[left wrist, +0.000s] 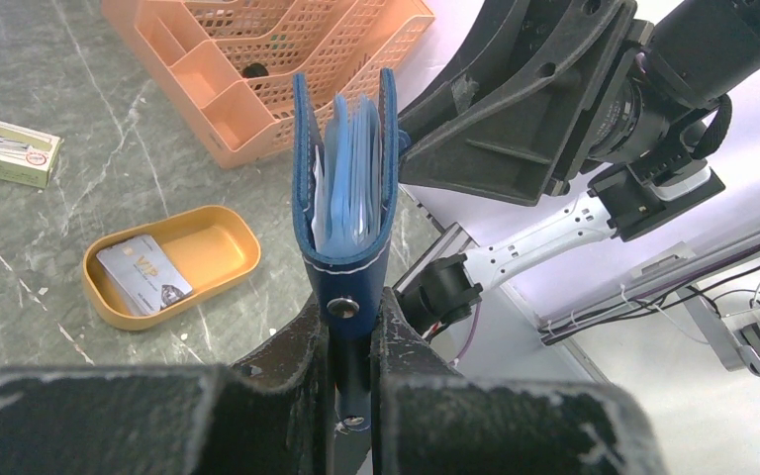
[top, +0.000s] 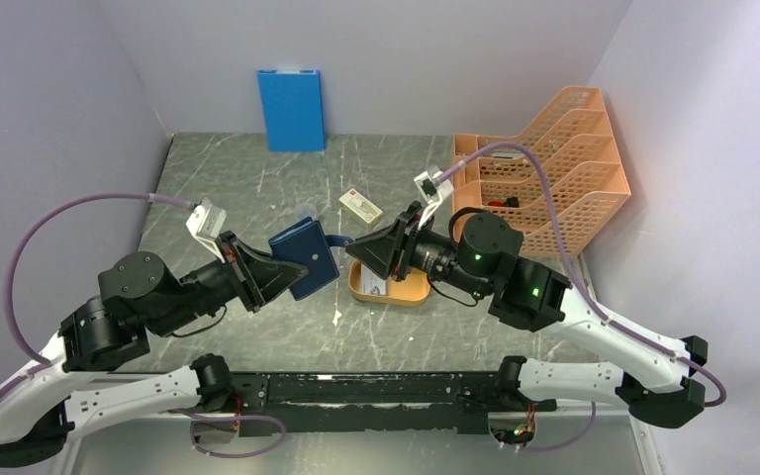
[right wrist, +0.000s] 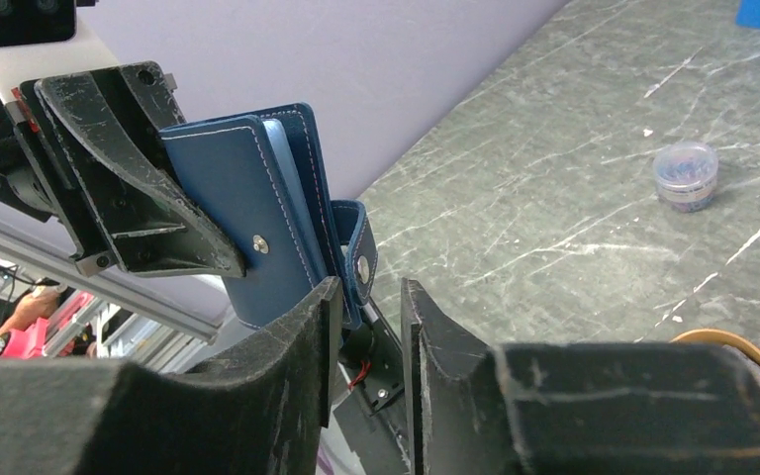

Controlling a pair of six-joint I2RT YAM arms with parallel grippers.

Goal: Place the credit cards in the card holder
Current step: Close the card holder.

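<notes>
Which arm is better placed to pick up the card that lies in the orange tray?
Right. The left gripper is clamped on the card holder; the right gripper is open, holds nothing, and hangs near the orange tray with the card.

The card holder [top: 302,259] is raised above the surface [top: 257,198]; to its right a tray [top: 396,300] holds one credit card [left wrist: 143,274], a box [top: 361,207] behind it, a rack [top: 554,158] farther right.

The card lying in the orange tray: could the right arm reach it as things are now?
Probably yes. The card lies uncovered in the open tray, close under the right arm, whose jaws stand slightly apart by the card holder and its tab.
</notes>
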